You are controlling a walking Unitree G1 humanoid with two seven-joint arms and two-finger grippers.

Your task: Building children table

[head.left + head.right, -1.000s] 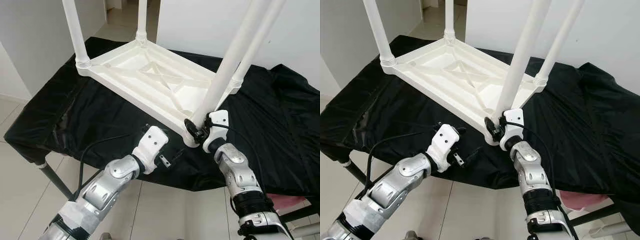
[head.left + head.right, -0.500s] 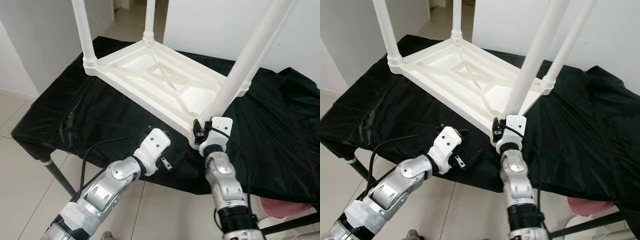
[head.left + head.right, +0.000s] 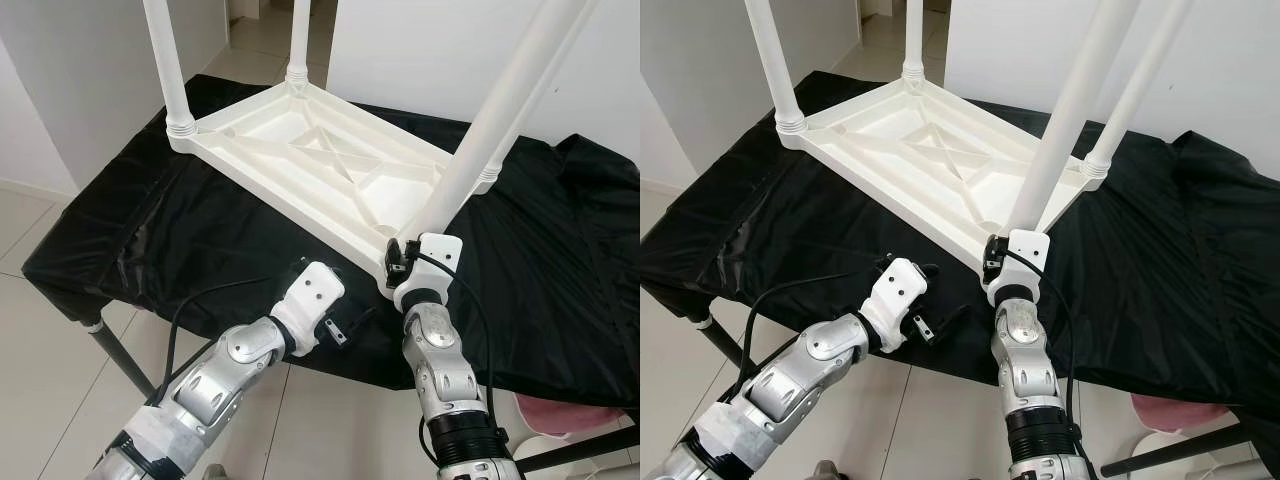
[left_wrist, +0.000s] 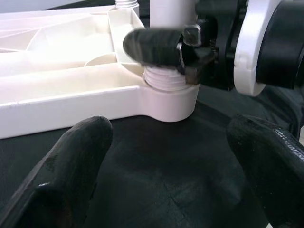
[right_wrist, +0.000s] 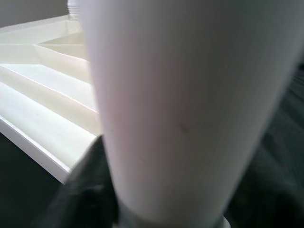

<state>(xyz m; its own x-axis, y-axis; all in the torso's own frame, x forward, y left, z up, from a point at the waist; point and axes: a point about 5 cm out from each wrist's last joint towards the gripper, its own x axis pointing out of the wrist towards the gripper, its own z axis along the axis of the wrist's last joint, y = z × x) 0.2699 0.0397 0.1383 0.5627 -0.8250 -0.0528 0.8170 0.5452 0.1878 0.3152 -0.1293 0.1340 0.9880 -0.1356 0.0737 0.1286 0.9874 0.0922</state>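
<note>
A white plastic children's table [image 3: 320,165] lies upside down on a black cloth [image 3: 150,230], its legs pointing up. The near leg [image 3: 490,130] stands in the corner socket [image 4: 166,78] closest to me. My right gripper [image 3: 398,262] is shut on that leg just above the socket; one black finger [image 4: 152,47] crosses the leg's front, and the leg [image 5: 180,95] looms close in the right wrist view. My left gripper [image 3: 345,325] hovers open over the cloth's front edge, aimed at the same corner, its fingers [image 4: 71,161] apart and holding nothing.
The cloth-covered work table ends just in front of me, with tiled floor [image 3: 40,330] below. A grey metal table leg [image 3: 110,350] shows at the left. A pink object [image 3: 565,415] sits low at the right. White walls stand behind.
My right forearm has swung left to stand nearly under the corner, its gripper staying at the leg's base. My left gripper has edged a little closer to that corner.
</note>
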